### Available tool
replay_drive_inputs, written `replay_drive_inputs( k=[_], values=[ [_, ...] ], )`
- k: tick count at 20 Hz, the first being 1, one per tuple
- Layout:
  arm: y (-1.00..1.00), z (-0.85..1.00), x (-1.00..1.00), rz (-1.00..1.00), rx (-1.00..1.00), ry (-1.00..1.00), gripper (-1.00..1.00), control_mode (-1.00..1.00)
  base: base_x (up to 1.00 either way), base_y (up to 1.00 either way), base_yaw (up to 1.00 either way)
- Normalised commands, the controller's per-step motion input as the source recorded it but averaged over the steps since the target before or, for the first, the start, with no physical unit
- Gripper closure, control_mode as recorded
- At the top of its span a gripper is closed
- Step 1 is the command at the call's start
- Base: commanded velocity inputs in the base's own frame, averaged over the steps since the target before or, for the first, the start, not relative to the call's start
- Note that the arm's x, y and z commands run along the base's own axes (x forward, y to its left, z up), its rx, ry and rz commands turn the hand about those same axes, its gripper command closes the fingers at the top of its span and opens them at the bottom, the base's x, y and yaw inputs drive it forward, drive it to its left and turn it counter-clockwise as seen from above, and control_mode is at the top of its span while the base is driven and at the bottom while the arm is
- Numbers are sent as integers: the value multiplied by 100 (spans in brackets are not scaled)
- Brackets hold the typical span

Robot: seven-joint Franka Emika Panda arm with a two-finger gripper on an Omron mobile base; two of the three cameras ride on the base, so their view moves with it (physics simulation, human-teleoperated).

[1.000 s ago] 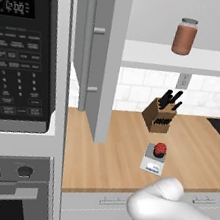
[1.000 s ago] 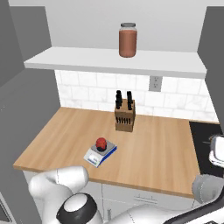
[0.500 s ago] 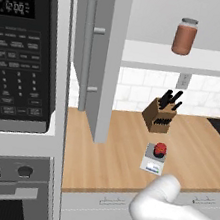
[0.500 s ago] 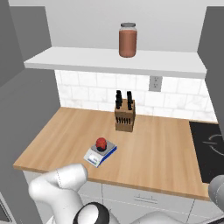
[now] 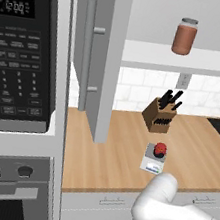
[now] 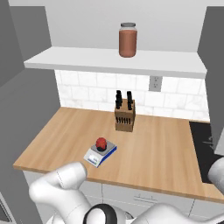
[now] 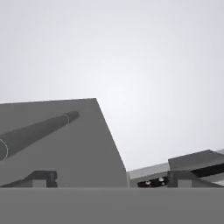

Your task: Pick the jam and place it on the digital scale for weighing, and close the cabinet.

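Pincer point(image 7: 109, 178) gapes wide, empty, beside the cabinet point(image 7: 57, 144) door.

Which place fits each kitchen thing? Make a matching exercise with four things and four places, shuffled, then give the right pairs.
Things:
1. jam
2. tall jar
3. knife block
4. cabinet door

Places or states:
A. on the open shelf
B. swung open
C. on the digital scale
D. on the counter by the tiled wall

Pairs: 1-C, 2-A, 3-D, 4-B
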Motion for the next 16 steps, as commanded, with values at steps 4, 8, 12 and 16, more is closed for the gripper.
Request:
replay_drive_inputs(
  k=[4,8,12,16],
  values=[
    [100,85,-14,0,-47,10,-100,-100,0,0,0],
    [86,73,-3,-9,-64,51,-100,-100,0,0,0],
    [95,55,0,-9,-71,68,-100,-100,0,0,0],
    [100,61,3,-2,-70,63,-100,-100,0,0,0]
  ],
)
